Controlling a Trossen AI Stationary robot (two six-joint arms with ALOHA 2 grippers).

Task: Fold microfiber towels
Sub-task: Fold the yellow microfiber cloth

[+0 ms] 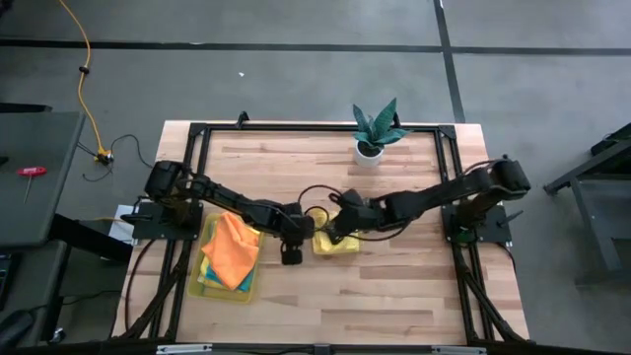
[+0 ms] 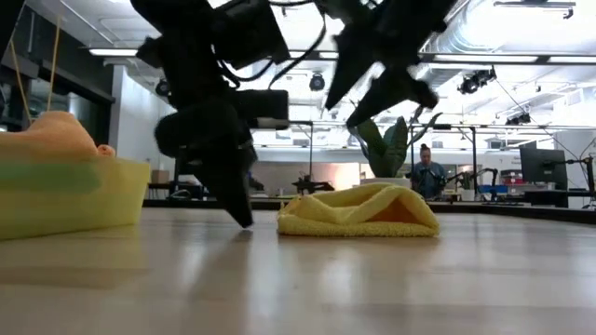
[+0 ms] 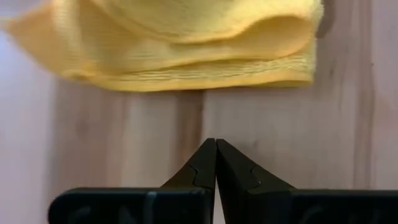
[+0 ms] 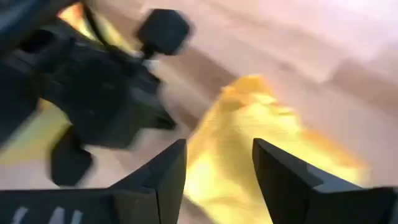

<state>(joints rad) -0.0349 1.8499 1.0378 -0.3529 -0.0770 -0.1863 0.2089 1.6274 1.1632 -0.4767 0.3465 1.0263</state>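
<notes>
At the middle of the high view the folded yellow towel (image 1: pixel 336 244) lay on the table, directly under the right gripper (image 1: pixel 332 229), whose fingers were apart, empty; the left gripper (image 1: pixel 292 255), shut and empty, stood just left of it.

Left gripper (image 3: pixel 215 163) pinched tight, tip down just beside the yellow towel (image 1: pixel 338 244); right gripper (image 4: pixel 219 163) hangs over that towel, fingers spread, both arms reaching inward.
</notes>
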